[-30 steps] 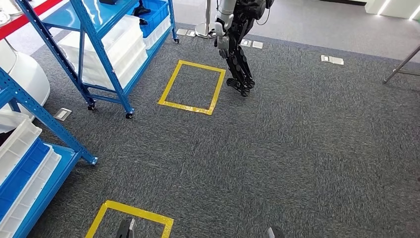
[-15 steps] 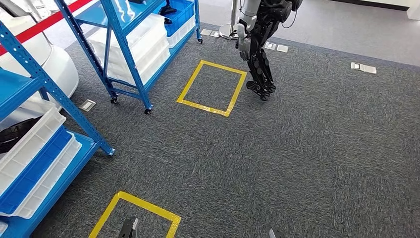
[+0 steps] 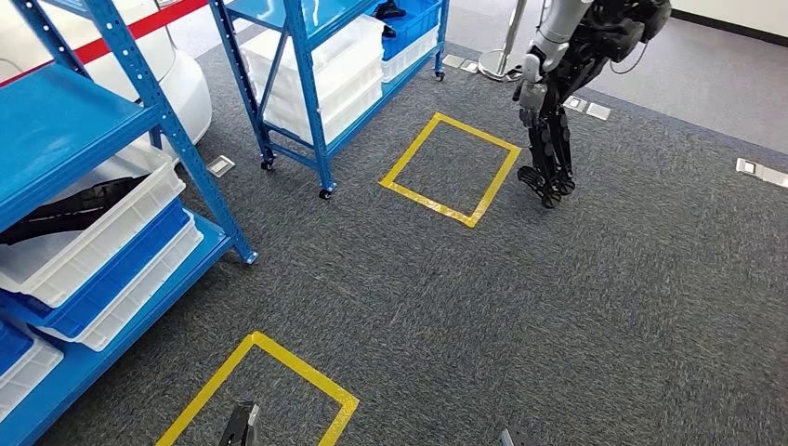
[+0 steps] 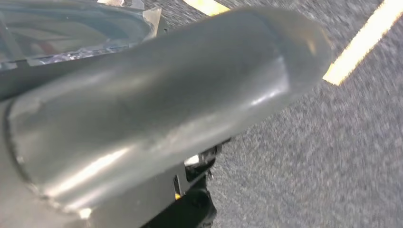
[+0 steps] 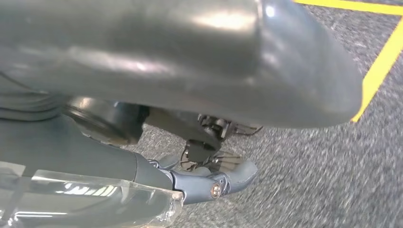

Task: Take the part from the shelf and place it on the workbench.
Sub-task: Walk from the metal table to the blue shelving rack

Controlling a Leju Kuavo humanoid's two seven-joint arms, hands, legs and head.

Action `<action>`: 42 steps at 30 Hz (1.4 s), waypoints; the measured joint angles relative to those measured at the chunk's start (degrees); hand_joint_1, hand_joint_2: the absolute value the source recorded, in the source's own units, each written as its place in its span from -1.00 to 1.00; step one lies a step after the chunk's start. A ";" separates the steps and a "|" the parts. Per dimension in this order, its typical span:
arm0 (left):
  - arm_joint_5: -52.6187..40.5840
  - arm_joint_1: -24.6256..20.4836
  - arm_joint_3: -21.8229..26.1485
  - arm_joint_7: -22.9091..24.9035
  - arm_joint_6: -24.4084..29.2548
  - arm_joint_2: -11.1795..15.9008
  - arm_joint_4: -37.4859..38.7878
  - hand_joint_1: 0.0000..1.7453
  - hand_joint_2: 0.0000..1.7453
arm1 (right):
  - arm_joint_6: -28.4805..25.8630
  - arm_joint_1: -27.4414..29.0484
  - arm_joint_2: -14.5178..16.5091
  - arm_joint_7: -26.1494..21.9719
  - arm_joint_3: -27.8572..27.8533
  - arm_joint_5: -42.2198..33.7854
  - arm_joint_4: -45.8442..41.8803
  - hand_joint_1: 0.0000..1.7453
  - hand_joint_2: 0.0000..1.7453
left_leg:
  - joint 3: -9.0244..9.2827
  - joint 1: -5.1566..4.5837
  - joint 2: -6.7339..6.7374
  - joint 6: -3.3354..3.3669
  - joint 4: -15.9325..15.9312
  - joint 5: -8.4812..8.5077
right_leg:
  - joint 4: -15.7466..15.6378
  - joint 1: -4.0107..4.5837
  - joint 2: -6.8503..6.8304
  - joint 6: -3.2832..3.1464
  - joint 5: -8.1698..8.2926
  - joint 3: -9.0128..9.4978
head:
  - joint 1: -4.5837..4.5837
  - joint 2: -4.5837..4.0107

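Left hand (image 4: 157,118) hangs over grey carpet (image 3: 558,307), its thick grey thumb blocking the wrist camera, so grip cannot be told; right hand (image 5: 190,90) likewise, big thumb in front and darker fingers (image 5: 214,183) below, nothing visibly held, openness unclear. Near blue shelf (image 3: 139,93) stands at left with stacked white and blue bins (image 3: 102,260), a dark part (image 3: 65,212) lying in the top white bin; second blue shelf (image 3: 307,56) beyond. Yellow tape squares (image 3: 451,167) on carpet; another humanoid robot (image 3: 567,84) beside the far square.
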 joint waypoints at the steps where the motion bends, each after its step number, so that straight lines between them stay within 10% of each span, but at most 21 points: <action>1: -0.04 -0.12 -0.04 0.08 0.00 -0.06 0.00 -1.00 -1.00 | 0.01 0.02 -0.01 0.00 0.00 -0.10 0.00 -1.00 -1.00 | 0.13 0.19 -0.76 0.30 -0.12 0.15 | 3.09 -0.19 1.96 -0.03 -1.49 -1.44 | 0.13 0.00; 5: -0.18 -0.51 -0.29 0.27 -0.02 -0.22 0.00 -1.00 -1.00 | 0.03 0.50 -0.07 0.05 -0.01 -0.34 0.03 -1.00 -1.00 | 0.16 0.18 -4.58 0.61 -0.04 0.15 | 16.38 -0.59 5.43 0.24 -5.68 -8.52 | 0.33 0.00; 9: -0.25 -0.56 -0.33 0.35 -0.02 -0.31 0.00 -1.00 -1.00 | 0.03 0.39 -0.12 0.05 -0.02 -0.39 0.03 -1.00 -1.00 | 0.25 0.22 -8.17 -0.06 0.66 -0.29 | 2.95 -1.35 8.19 1.89 1.15 -3.52 | 0.40 0.00; 13: -0.46 -0.52 -0.34 0.72 0.01 -0.21 0.00 -1.00 -1.00 | 0.04 0.11 -0.08 0.05 0.00 -0.45 0.02 -1.00 -1.00 | -0.49 0.25 -10.24 -1.26 1.24 -0.66 | -0.61 -1.15 8.31 0.39 2.66 -1.71 | 0.42 0.00; 18: -0.50 -0.87 -0.36 1.42 0.03 -0.14 0.00 -1.00 -1.00 | 0.11 0.14 -0.02 0.12 0.01 -0.51 0.01 -1.00 -1.00 | -6.25 0.30 -2.85 -2.46 13.11 -7.24 | -0.91 -0.97 4.76 -1.22 2.49 -1.36 | -0.54 0.00; 20: -0.53 -0.87 -0.37 1.45 0.03 -0.14 0.00 -1.00 -1.00 | 0.12 0.23 -0.10 0.23 0.01 -0.51 0.01 -1.00 -1.00 | -8.92 0.47 -1.88 -2.64 18.09 -8.56 | -0.89 -0.76 3.09 -1.46 2.26 -1.25 | -0.58 0.00; 26: -0.71 -1.24 -0.37 1.47 0.12 -0.04 0.00 -1.00 -1.00 | 0.12 -0.09 -0.02 0.38 0.14 -0.57 0.01 -1.00 -1.00 | -0.72 -0.32 3.03 -1.31 2.28 -1.17 | -0.86 -0.11 -0.64 -0.77 1.18 0.01 | -0.56 0.00; 30: -1.03 -1.36 -0.37 1.51 0.16 -0.08 0.00 -1.00 -1.00 | 0.12 -0.25 0.05 0.37 0.39 -0.78 -0.02 -1.00 -1.00 | -0.69 -0.17 0.30 -0.27 1.50 -0.85 | 0.17 -0.14 -0.33 0.16 -0.07 -0.01 | -0.41 0.00; 33: -1.07 -1.61 -0.38 1.54 0.10 -0.31 0.00 -1.00 -1.00 | 0.11 -0.03 -0.01 0.34 0.46 -0.86 -0.03 -1.00 -1.00 | -0.50 0.25 -2.12 0.40 1.23 -0.47 | 10.31 -0.48 4.67 -0.07 -4.64 -4.77 | -0.05 0.00; 35: -1.07 -1.60 -0.39 1.54 0.08 -0.44 0.01 -1.00 -1.00 | 0.10 0.26 -0.06 0.35 0.46 -0.86 -0.03 -1.00 -1.00 | -0.50 0.23 -4.03 0.45 1.26 -0.47 | 16.48 -0.61 5.39 0.18 -6.30 -8.18 | 0.01 0.00; 39: -1.07 -1.53 -0.39 1.56 0.08 -0.49 0.00 -1.00 -1.00 | -0.19 0.23 -0.12 0.32 0.48 -0.87 -0.03 -1.00 -1.00 | -0.35 0.25 -7.73 0.15 1.59 -0.62 | 5.26 -1.33 7.70 1.97 -0.06 -4.24 | 0.05 0.00; 42: -1.07 -1.49 -0.39 1.59 0.07 -0.49 0.01 -1.00 -1.00 | -0.95 0.22 -0.04 0.19 0.48 -0.92 -0.03 -1.00 -1.00 | -0.81 0.12 -9.46 -0.69 1.93 -0.72 | 0.04 -1.37 9.45 1.30 2.00 -2.02 | 0.12 0.00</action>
